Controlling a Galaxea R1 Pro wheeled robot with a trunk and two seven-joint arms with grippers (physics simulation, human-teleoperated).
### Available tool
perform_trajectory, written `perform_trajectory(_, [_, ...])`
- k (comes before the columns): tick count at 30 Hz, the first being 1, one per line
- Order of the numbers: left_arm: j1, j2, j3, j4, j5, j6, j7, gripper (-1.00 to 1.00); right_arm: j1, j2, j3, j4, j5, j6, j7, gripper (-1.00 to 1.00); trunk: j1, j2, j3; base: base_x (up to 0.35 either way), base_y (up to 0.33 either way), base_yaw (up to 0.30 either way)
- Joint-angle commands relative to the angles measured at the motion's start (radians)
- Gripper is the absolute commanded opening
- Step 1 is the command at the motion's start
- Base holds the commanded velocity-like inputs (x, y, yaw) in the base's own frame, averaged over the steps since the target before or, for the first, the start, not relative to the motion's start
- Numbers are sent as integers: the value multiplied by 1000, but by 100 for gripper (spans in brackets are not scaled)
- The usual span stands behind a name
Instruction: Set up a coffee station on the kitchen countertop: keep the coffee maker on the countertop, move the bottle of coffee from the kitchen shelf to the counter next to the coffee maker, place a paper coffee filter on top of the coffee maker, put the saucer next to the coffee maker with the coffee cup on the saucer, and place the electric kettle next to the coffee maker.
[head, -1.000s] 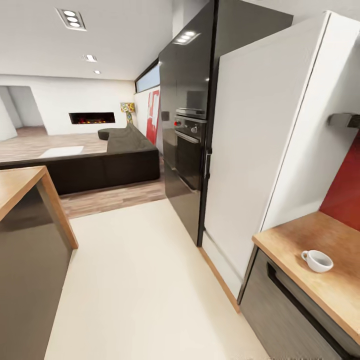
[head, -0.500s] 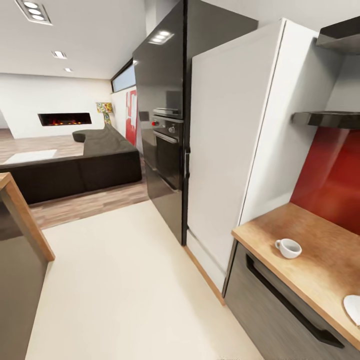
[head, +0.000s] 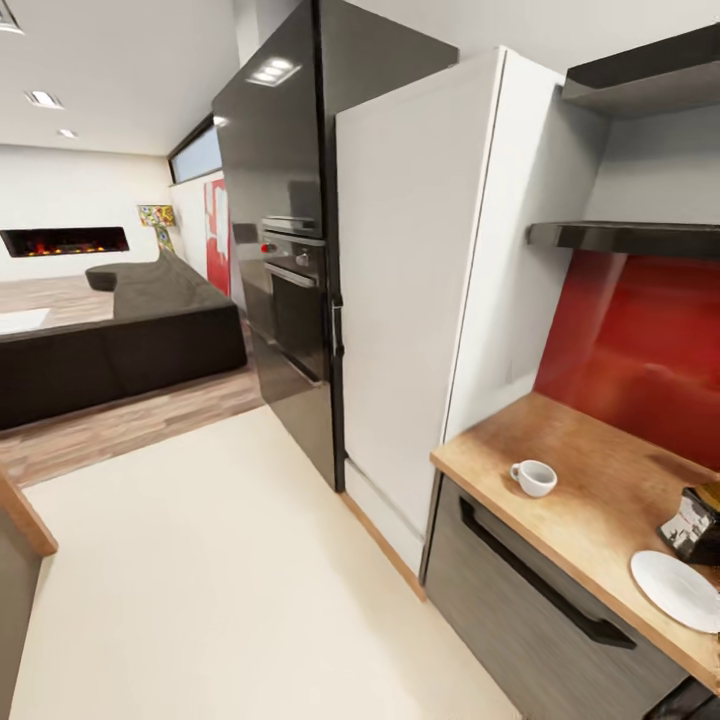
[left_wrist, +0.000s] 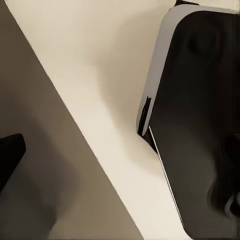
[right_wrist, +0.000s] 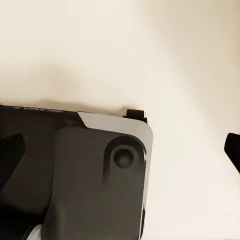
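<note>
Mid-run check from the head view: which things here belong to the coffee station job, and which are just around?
Job items:
coffee cup
saucer
countertop
kitchen shelf

Just around:
dark patterned box at the picture's edge, contents unclear
oven
white tall cabinet
sofa
fireplace

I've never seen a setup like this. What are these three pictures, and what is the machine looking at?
This is a simulated wheeled robot with two arms, driving through a kitchen. The big picture comes from its head camera. It shows a wooden countertop with a white coffee cup, a white saucer and a dark item at the edge, too cut off to name. A black oven stands further back. The two small pictures come from cameras near each arm's tool, looking down at the pale floor and the robot's dark base. Nothing appears held.
</note>
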Motion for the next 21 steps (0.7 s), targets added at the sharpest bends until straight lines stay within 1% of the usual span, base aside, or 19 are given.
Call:
perform_trajectory(1, [-1,1,8,-1,-10,3,-18,100,-1,0,-8,0,8,-2,3,100,1,-2,-2,0,283,-264])
perform_trajectory(5, [-1,8,8,-6,-12,3,-113,100,-1,0,-8,0,8,-2,3,100,1,-2,-2,0,283,-264])
perform_trajectory(13, [-1,8,7,-7,-13,3,-126,100,-1,0,-8,0,8,-2,3,100,1,-2,-2,20,289,-264])
perform_trajectory(21, [-1,6,6,-7,-13,-1,-125,100,-1,0,-8,0,8,-2,2,100,1,-2,-2,220,258,-264])
